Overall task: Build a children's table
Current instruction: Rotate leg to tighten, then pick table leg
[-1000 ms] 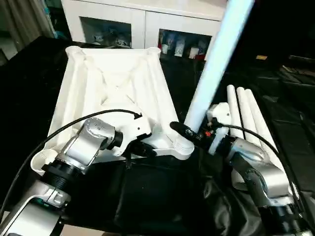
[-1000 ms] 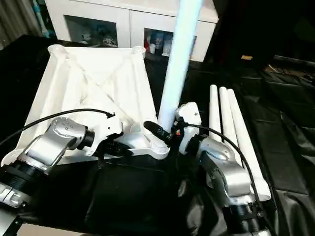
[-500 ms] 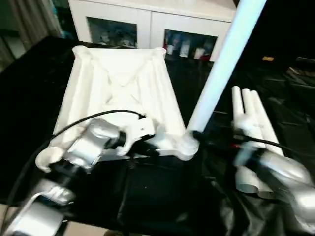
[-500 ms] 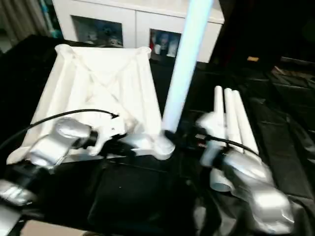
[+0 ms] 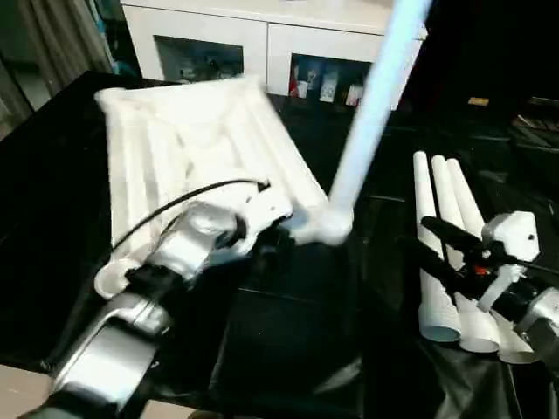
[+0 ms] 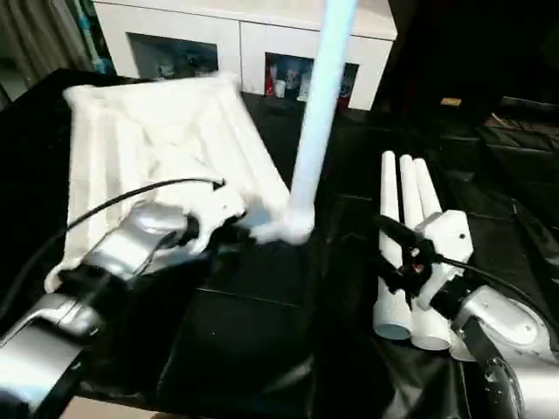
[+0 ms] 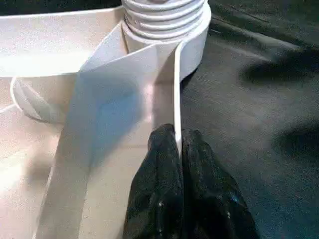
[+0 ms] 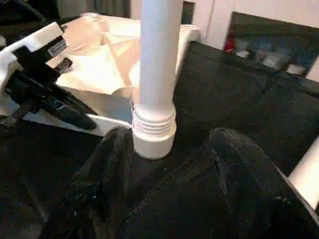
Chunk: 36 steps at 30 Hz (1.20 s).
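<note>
One leg stands in its socket, the left pincer pinching the top's rim.

The left gripper is clamped on the tabletop rim beside the leg, mid-worktop; it should hold steady. The right gripper hangs spread and empty over the spare legs, toward the worktop's right edge.

Tabletop left — spare legs right, cabinet behind.
</note>
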Motion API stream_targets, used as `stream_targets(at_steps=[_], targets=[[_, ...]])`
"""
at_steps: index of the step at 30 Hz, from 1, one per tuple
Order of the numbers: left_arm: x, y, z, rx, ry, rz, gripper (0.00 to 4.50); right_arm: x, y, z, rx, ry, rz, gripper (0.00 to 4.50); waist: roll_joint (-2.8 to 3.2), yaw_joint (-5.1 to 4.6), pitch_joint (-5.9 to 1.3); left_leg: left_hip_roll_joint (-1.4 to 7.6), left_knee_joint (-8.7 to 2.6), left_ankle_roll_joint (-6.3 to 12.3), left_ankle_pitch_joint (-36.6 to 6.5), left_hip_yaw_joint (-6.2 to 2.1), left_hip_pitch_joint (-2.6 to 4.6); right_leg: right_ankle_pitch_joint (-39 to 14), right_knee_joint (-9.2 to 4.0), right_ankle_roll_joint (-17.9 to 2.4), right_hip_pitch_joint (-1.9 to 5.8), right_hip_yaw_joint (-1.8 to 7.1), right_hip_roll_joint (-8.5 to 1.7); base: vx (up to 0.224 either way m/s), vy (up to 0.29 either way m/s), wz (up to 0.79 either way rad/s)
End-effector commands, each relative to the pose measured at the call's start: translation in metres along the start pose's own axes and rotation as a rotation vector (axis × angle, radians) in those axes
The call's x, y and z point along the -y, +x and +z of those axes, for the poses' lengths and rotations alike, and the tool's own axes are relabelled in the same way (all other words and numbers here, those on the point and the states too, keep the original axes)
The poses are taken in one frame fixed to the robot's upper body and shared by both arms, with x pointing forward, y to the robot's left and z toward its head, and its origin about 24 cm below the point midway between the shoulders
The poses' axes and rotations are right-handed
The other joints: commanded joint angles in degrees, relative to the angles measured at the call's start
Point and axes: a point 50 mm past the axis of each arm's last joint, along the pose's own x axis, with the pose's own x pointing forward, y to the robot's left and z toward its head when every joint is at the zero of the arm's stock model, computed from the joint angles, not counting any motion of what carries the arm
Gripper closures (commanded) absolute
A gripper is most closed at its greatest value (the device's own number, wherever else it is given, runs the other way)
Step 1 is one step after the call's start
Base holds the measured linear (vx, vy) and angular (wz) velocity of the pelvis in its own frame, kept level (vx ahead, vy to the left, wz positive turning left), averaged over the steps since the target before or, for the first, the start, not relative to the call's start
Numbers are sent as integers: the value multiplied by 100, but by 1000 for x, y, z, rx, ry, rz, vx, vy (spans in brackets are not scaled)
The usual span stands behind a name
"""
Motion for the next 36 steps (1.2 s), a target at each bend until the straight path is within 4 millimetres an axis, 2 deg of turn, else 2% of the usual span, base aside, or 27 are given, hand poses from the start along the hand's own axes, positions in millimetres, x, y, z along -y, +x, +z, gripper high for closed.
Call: stream_targets(at_steps=[1,3,4,5,6,7,8,9,10,11,12,13,14,15,16,17,19,20,21,23,24,25,27,29,31,32,36], targets=[[-9,-4,30,188,-21,52,422,2,4,3,6,-18,-65,186,-88,26,-403,370,-367,545,-452,-205,27,-476,-394,-1337,302,234,-492,0,0,0],[-6,-5,38,228,-41,32,405,5,7,6,10,-10,-139,186,-76,30,-438,357,-343,607,-204,-195,25,-9,-325,-1470,295,227,-476,0,0,0],[-4,-6,42,249,-49,14,405,6,8,7,8,7,-157,185,-93,47,-470,372,-319,702,29,-188,27,466,-265,-1600,301,225,-470,0,0,0],[0,-10,45,264,-63,-8,391,7,9,6,-21,52,-190,185,-100,68,-454,378,-308,810,153,-179,8,754,-234,-1700,298,221,-471,0,0,0],[2,-13,46,269,-71,-19,382,8,10,6,-36,78,-204,185,-73,82,-448,396,-313,876,260,-193,16,847,-200,-1784,299,217,-487,0,0,0],[4,-15,47,273,-77,-27,380,9,11,6,-50,100,-218,167,-114,69,-440,391,-312,909,267,-176,16,792,-218,-1786,292,213,-475,0,0,0],[5,-18,47,271,-87,-26,373,11,12,6,-74,125,-239,157,-106,74,-420,388,-312,906,166,-167,20,547,-239,-1767,288,215,-480,0,0,0],[6,-22,47,270,-96,-28,350,13,14,5,-99,156,-271,150,-102,67,-412,377,-316,863,114,-171,9,289,-259,-1726,293,216,-488,0,0,0],[8,-26,47,272,-106,-30,350,15,15,6,-115,179,-303,150,-102,67,-412,377,-316,863,114,-171,9,289,-259,-1726,293,216,-488,0,0,0],[9,-30,48,281,-117,-32,344,16,18,9,-113,218,-318,147,-170,38,-387,367,-337,714,-67,-150,28,-201,-308,-1592,278,218,-469,0,0,0],[9,-30,48,281,-117,-32,344,16,18,9,-113,218,-318,130,-151,27,-383,368,-342,676,-121,-165,6,-349,-311,-1541,280,221,-482,0,0,0],[11,-36,49,289,-130,-32,336,17,20,10,-137,254,-345,116,-136,33,-367,367,-348,559,-287,-143,52,-659,-360,-1432,238,225,-465,0,0,0],[12,-43,50,298,-144,-33,324,18,23,10,-178,260,-384,109,-170,-2,-364,366,-378,454,-249,-174,22,-743,-317,-1387,271,217,-462,0,0,0],[13,-49,51,304,-151,-30,312,18,25,13,-201,260,-401,109,-228,-14,-354,363,-380,436,-264,-158,29,-818,-348,-1335,243,216,-455,0,0,0],[14,-56,51,306,-151,-27,312,18,27,15,-223,255,-418,109,-171,-26,-361,366,-378,330,-277,-167,51,-837,-321,-1293,227,220,-451,0,0,0],[14,-64,50,302,-137,-24,306,18,29,17,-255,254,-442,103,-204,-44,-323,355,-389,258,-347,-162,38,-936,-335,-1200,204,221,-433,0,0,0],[16,-69,49,297,-133,-30,285,19,29,17,-300,249,-465,71,-204,-62,-302,341,-402,127,-396,-160,41,-1008,-346,-1063,193,232,-420,0,0,0],[23,-79,45,293,-143,-62,274,20,30,16,-383,241,-508,67,-210,-81,-268,339,-415,23,-400,-165,59,-991,-329,-1010,172,234,-407,0,0,0],[27,-84,42,279,-147,-75,268,20,31,16,-407,249,-524,65,-220,-88,-277,333,-427,8,-354,-169,41,-942,-321,-988,196,231,-402,0,0,0],[29,-86,40,268,-150,-82,267,21,31,16,-417,257,-532,45,-225,-106,-251,320,-418,-62,-398,-150,52,-957,-337,-902,156,246,-398,0,0,0],[31,-87,37,253,-146,-88,248,22,32,15,-428,262,-549,33,-230,-98,-243,330,-421,-81,-405,-151,61,-965,-343,-853,147,255,-409,0,0,0],[34,-89,35,240,-139,-98,224,25,31,13,-460,258,-578,23,-271,-108,-221,324,-430,-93,-408,-148,47,-988,-352,-800,142,253,-394,0,0,0],[36,-90,33,230,-130,-109,221,28,30,11,-484,257,-603,9,-252,-104,-211,325,-442,-169,-470,-156,49,-1122,-359,-742,138,254,-407,0,0,0],[40,-92,31,209,-120,-121,210,30,28,8,-519,274,-631,3,-304,-115,-214,325,-445,-218,-463,-167,42,-1084,-345,-710,152,250,-405,0,0,0],[42,-93,31,200,-117,-120,183,30,28,7,-533,290,-631,0,-298,-126,-211,321,-437,-250,-357,-163,52,-840,-318,-724,145,251,-393,0,0,0],[46,-94,32,193,-124,-132,176,26,29,3,-579,330,-601,0,-333,-132,-218,319,-425,-236,-302,-155,48,-712,-301,-747,161,256,-395,0,0,0],[54,-92,30,175,-106,-169,174,18,31,-6,-641,380,-547,0,-339,-117,-224,315,-417,-175,-132,-149,36,-528,-282,-819,182,263,-406,0,0,0]])
